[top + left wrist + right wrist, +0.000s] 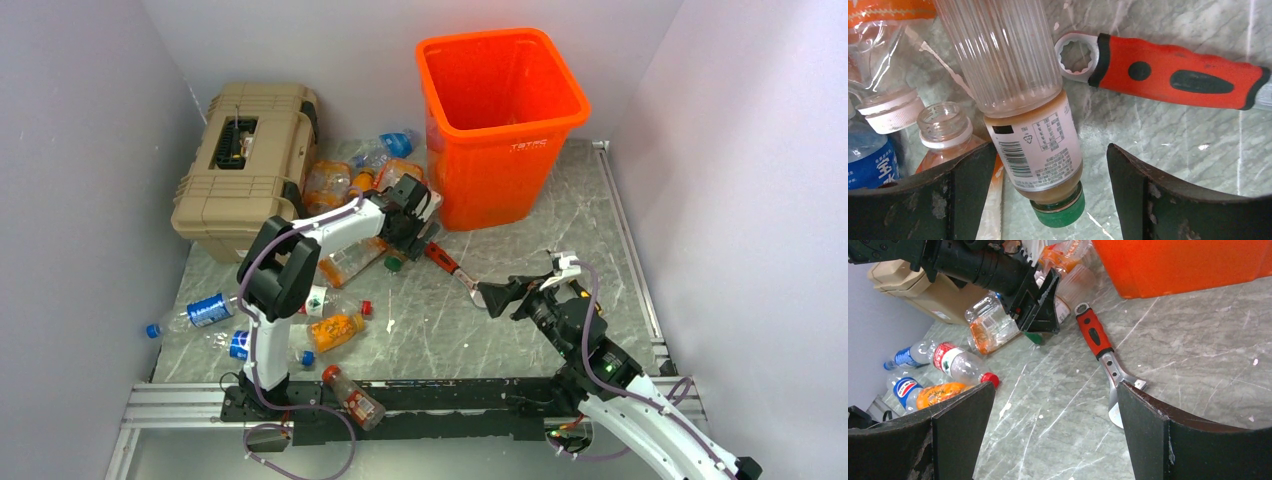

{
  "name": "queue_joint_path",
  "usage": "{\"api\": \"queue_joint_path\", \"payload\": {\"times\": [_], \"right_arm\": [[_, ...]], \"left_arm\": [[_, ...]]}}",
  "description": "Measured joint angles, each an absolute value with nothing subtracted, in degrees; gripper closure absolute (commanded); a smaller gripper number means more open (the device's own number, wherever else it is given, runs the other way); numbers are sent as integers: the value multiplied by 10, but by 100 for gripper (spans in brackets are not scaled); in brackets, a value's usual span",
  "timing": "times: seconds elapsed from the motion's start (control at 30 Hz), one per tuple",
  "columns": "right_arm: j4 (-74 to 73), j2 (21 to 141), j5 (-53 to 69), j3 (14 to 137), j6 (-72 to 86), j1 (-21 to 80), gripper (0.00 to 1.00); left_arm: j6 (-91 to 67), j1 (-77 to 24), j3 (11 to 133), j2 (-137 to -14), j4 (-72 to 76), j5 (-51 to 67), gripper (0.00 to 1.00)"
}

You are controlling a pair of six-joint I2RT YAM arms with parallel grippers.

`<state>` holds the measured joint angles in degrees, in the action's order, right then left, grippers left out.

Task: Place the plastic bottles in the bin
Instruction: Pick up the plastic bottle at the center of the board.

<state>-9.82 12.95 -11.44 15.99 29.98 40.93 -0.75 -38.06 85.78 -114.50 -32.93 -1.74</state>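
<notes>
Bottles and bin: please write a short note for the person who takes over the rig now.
Left gripper: open, around the green-capped bottle, not closed yet.
Right gripper: open, empty, above the table near the wrench.
Bin: upright at the far side; no bottle visible inside.
Bottles: scattered on the table left of the bin.
Done: nothing seen. To do: all bottles.
</notes>
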Motion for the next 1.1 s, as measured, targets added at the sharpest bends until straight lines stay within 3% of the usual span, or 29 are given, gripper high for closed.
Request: {"api": "queue_joint_path", "payload": {"times": [0.3,0.53,0.77,0.93,1.1], "right_arm": [[-98,142,-114,160,301,409,3],[-99,159,-114,160,307,409,4],[-100,160,-114,161,312,409,4],[-112,160,-114,179,311,409,4],[-108,179,-94,221,300,409,4]], "left_arm": [[-24,-381,824,-1147,-311,-35,20],[-28,-381,819,-1147,-301,-35,45],[-26,-381,802,-1122,-302,-47,61],[-26,-381,779,-1023,-329,-76,68],[-24,-381,724,-809,-332,-92,70]]}}
